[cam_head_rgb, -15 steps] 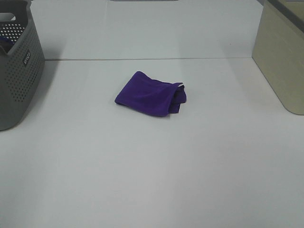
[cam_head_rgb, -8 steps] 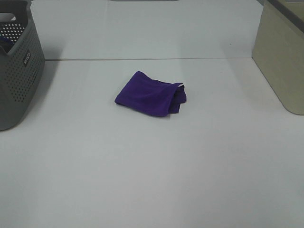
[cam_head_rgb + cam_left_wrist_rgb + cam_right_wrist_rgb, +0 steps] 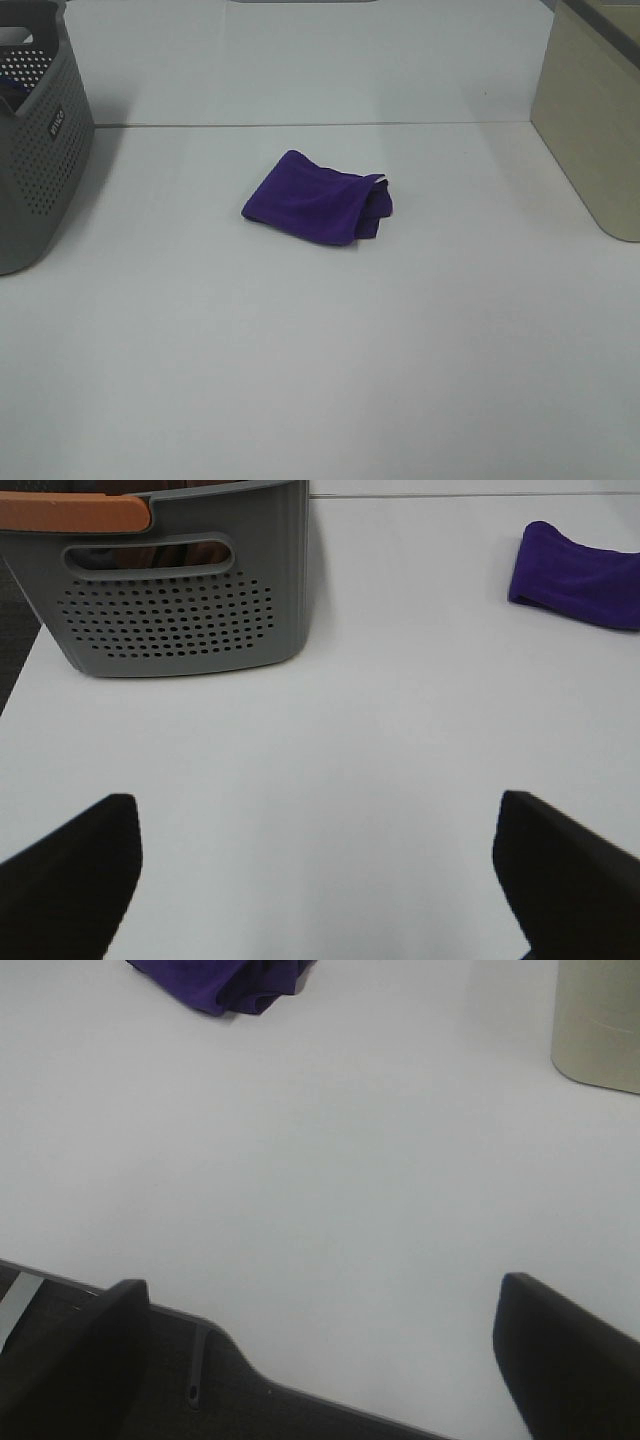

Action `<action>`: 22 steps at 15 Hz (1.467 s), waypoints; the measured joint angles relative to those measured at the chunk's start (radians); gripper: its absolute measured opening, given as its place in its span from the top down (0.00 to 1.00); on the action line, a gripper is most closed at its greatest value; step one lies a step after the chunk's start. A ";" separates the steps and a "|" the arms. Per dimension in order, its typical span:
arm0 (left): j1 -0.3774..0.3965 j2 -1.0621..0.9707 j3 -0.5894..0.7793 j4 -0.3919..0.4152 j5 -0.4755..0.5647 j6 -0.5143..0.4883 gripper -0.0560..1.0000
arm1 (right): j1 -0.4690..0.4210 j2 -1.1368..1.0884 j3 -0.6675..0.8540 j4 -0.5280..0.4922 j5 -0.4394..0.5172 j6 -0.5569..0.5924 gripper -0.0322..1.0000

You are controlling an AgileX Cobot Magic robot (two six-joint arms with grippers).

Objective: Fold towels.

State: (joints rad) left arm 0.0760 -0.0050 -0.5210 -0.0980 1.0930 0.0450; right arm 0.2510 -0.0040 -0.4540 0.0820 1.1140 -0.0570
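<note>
Black fingers (image 3: 70, 880) of the left gripper (image 3: 320, 880) are spread wide apart above the bare white desk (image 3: 320, 350), with nothing between them. The right gripper (image 3: 330, 1350) is high over the desk's near edge, its fingers (image 3: 570, 1350) likewise wide apart and holding nothing. Neither arm shows in the high view.

A grey perforated basket (image 3: 180, 590) stands ahead of the left fingers, with something orange at its rim (image 3: 75, 513); what it holds cannot be told. A beige bin (image 3: 598, 1020) stands ahead of the right fingers.

The purple towel (image 3: 318, 198) lies folded and a little bunched on the desk, well apart from both pairs of fingers, between basket and bin.
</note>
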 joint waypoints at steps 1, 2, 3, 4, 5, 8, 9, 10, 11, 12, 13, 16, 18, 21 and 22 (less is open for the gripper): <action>0.000 0.000 0.000 0.000 -0.001 0.000 0.12 | 0.000 0.000 0.000 -0.006 -0.001 0.000 0.10; 0.000 0.000 0.000 -0.006 -0.001 0.000 0.12 | 0.000 0.000 0.000 -0.008 -0.001 0.000 0.10; 0.000 0.000 0.000 -0.007 -0.002 0.000 0.12 | 0.000 0.000 0.000 -0.008 -0.001 0.000 0.10; 0.000 0.000 0.000 -0.007 -0.005 0.000 0.12 | 0.000 0.000 0.000 -0.008 -0.001 0.000 0.10; 0.000 0.000 0.000 -0.007 -0.009 0.000 0.12 | 0.000 0.000 0.000 -0.008 -0.001 0.000 0.10; 0.000 0.000 0.000 -0.007 -0.012 0.000 0.12 | 0.000 0.000 0.000 -0.009 -0.001 0.000 0.10; 0.000 0.000 0.000 -0.007 -0.012 0.000 0.12 | -0.006 0.000 0.000 -0.009 -0.001 0.000 0.10; 0.000 0.000 0.000 -0.007 -0.012 0.000 0.12 | -0.036 0.000 0.000 -0.007 -0.001 0.000 0.10; 0.000 0.000 0.000 -0.007 -0.013 0.000 0.12 | -0.085 0.000 0.000 -0.006 -0.001 0.000 0.10; 0.000 0.000 0.000 -0.007 -0.013 -0.001 0.12 | -0.124 0.000 0.000 -0.006 -0.001 0.000 0.10; 0.000 0.000 0.000 -0.007 -0.013 -0.001 0.12 | -0.145 0.000 0.000 -0.006 -0.002 0.000 0.10; 0.000 0.000 0.000 -0.007 -0.013 -0.001 0.12 | -0.150 0.000 0.001 -0.005 -0.002 0.000 0.10; 0.000 0.000 0.000 -0.007 -0.013 -0.001 0.12 | -0.150 0.000 0.001 -0.004 -0.002 0.000 0.10; 0.022 0.000 0.000 -0.007 -0.013 -0.001 0.12 | -0.150 0.000 0.001 -0.003 -0.002 0.000 0.10; 0.028 0.000 0.000 -0.007 -0.013 -0.001 0.12 | -0.150 0.000 0.001 -0.003 -0.002 0.000 0.10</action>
State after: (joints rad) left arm 0.1040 -0.0050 -0.5210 -0.1050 1.0800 0.0440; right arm 0.1010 -0.0040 -0.4530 0.0790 1.1120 -0.0570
